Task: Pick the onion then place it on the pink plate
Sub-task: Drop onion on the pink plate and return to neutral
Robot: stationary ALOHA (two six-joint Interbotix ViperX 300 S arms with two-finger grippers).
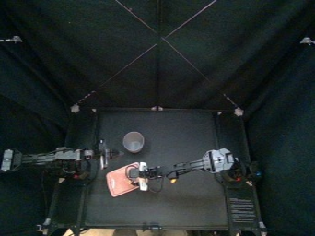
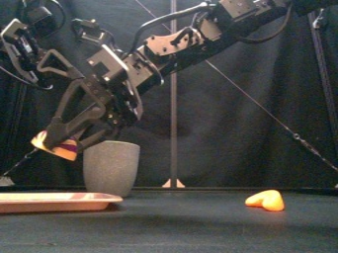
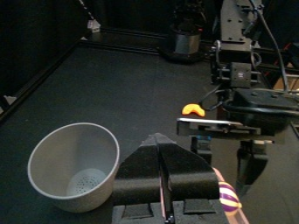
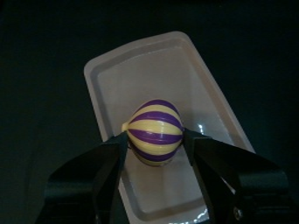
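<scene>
Over the pink plate (image 4: 126, 74), right end effector (image 4: 162, 149) clasps onion (image 4: 155, 127).

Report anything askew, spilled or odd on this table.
Nothing stands out. The grey cup stands upright, the orange toy lies apart from it, and the right pincer holds the onion above the pink tray.

A robot lab booth — black curtains (image 1: 74, 55), small black table (image 1: 197, 198).

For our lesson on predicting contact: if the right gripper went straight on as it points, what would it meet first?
Likely the pink tray: the right gripper, its fingers shut on the striped onion, points down at it. The gap between them is unclear.
</scene>
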